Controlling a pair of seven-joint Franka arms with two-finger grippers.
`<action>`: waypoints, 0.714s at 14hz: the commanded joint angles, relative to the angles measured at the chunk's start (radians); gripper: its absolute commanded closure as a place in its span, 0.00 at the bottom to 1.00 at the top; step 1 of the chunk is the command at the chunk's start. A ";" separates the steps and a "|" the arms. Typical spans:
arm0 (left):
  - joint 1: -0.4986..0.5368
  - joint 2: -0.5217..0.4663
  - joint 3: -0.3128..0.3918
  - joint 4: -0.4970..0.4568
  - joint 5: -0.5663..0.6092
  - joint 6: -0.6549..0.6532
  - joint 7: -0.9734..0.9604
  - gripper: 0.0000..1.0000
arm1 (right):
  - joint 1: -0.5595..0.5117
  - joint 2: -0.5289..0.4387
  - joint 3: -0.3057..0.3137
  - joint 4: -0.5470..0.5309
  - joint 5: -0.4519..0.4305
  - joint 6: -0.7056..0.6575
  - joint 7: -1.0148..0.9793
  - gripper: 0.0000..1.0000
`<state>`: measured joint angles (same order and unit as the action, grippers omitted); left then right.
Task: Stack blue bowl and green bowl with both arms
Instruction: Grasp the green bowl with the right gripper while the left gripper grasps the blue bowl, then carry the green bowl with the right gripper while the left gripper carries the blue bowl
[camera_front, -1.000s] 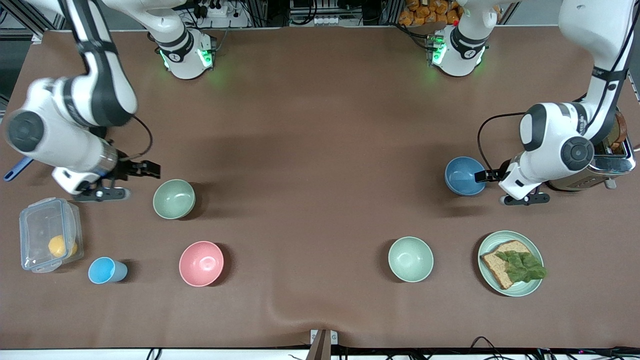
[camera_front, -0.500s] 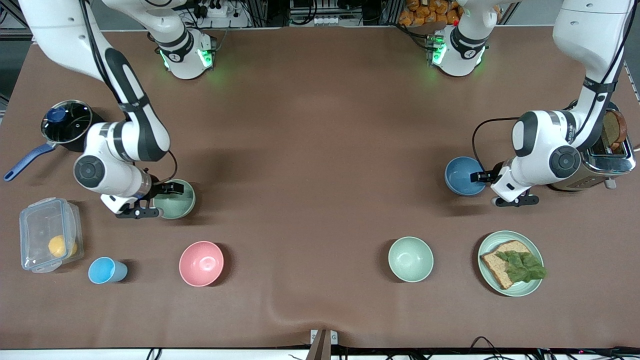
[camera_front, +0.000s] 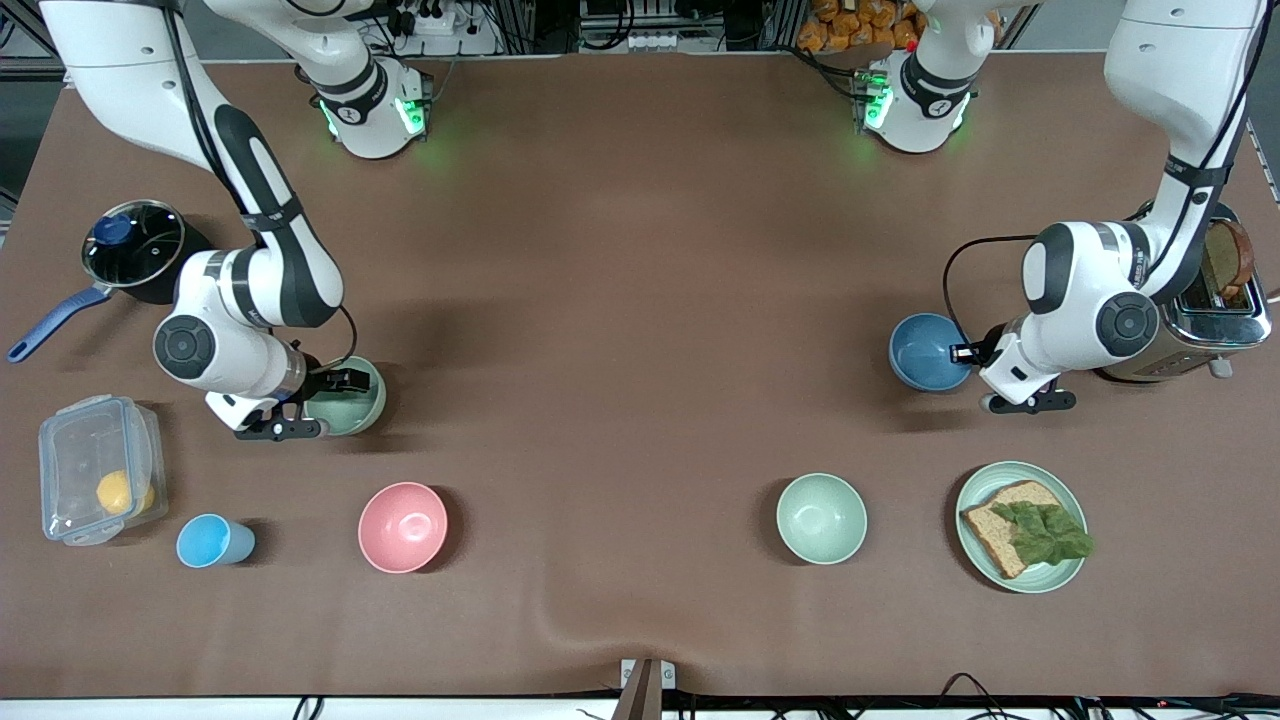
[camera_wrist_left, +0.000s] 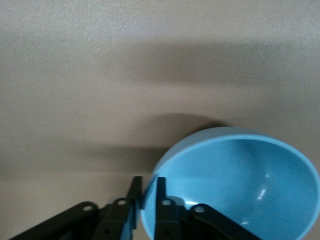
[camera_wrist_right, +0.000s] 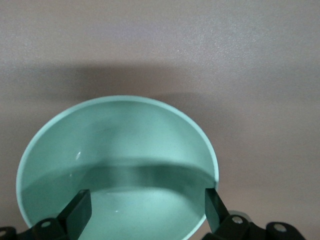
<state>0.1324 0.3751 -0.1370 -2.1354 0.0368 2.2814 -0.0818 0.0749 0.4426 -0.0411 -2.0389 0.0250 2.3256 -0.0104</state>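
Note:
The blue bowl (camera_front: 922, 350) sits on the table at the left arm's end, beside the toaster. My left gripper (camera_front: 960, 352) is closing on its rim, one finger inside and one outside, as the left wrist view shows (camera_wrist_left: 148, 190) with the bowl (camera_wrist_left: 240, 180). The sage-green bowl (camera_front: 362, 405) sits at the right arm's end. My right gripper (camera_front: 338, 384) is open and low over its rim. In the right wrist view the gripper (camera_wrist_right: 147, 210) spans the bowl (camera_wrist_right: 120, 150), with one finger over the inside and the other at the rim.
A pink bowl (camera_front: 402, 527), a small blue cup (camera_front: 213, 541) and a clear lidded container (camera_front: 100, 482) lie nearer the camera than the green bowl. A lidded pot (camera_front: 135, 245) stands farther off. A pale mint bowl (camera_front: 821, 518), a bread plate (camera_front: 1055, 572) and a toaster (camera_front: 1220, 310) are at the left arm's end.
My right arm has come down over the green bowl's rim. My left gripper has edged slightly onto the blue bowl's rim.

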 joint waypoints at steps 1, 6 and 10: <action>0.003 0.002 -0.004 0.008 0.014 0.009 -0.010 1.00 | -0.006 -0.014 0.003 0.012 0.004 -0.015 -0.008 0.00; 0.006 -0.036 -0.007 0.022 0.009 -0.003 0.000 1.00 | -0.023 -0.025 0.003 0.054 0.006 -0.091 -0.052 0.00; 0.006 -0.108 -0.010 0.029 0.003 -0.072 0.005 1.00 | -0.018 0.016 0.001 0.051 0.006 -0.048 -0.065 0.19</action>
<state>0.1331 0.3331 -0.1397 -2.1011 0.0369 2.2605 -0.0804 0.0635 0.4426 -0.0471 -1.9878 0.0251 2.2618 -0.0568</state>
